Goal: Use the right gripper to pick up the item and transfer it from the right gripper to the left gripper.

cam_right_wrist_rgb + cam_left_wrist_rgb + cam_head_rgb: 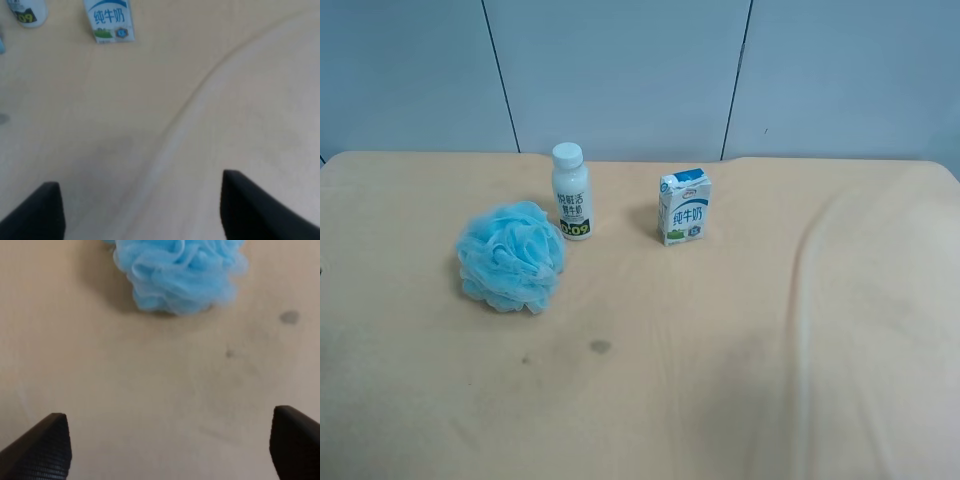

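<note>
Nearest the right gripper [142,210], only two dark fingertips show at the edge of its wrist view, set wide apart with nothing between them; the rest of the claw is cut off. Ahead of those fingers runs bare tan cloth [150,125] with a long raised fold [200,95] curving across it. Farther on stands the milk carton [110,20], its top cropped, and beside it the base of the white bottle [27,12], mostly out of frame.

Over at the left gripper [170,450], again just two black tips are visible, spread wide and empty. Beyond them lie two small dark stains [289,317] on the cloth, then the item [177,272], the fluffy blue pouf resting on the table, its far side cut off.

From the high camera neither arm is visible; the pouf [510,256] sits just beside the bottle [572,190], whether touching I cannot tell, with the carton [684,207] apart.
</note>
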You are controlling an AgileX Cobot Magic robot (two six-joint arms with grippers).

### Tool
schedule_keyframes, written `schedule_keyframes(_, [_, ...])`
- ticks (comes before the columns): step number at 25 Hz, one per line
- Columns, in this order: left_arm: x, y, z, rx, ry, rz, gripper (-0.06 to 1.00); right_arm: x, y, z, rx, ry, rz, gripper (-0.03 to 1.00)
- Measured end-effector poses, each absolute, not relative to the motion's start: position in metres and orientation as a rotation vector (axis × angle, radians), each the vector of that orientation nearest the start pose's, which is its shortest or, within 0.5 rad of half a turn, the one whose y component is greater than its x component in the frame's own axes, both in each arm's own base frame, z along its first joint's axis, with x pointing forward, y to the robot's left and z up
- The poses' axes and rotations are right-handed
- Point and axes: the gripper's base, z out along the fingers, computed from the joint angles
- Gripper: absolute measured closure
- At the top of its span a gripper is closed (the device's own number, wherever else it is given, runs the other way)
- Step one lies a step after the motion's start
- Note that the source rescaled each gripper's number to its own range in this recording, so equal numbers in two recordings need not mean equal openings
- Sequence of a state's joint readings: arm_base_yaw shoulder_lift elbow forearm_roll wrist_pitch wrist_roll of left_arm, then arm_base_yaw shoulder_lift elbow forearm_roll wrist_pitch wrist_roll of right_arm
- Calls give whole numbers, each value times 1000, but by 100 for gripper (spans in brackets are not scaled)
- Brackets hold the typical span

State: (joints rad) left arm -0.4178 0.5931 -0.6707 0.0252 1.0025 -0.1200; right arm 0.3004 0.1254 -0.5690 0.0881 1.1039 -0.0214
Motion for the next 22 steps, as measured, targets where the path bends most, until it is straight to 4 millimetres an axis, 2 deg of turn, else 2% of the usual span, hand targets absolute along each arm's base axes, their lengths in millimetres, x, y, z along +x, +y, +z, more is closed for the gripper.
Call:
schedule_keyframes(8, [40, -16, 290, 348, 2248, -253, 17, 4, 9, 293, -348, 2124, 270, 28])
schedule_keyframes(17, [15, -5, 280, 456, 2106, -209, 17, 4, 9, 293, -348, 2124, 270, 28])
schedule_keyframes(22, [5, 0, 280, 446, 2044, -217, 18, 4, 9, 293, -348, 2124, 270, 28])
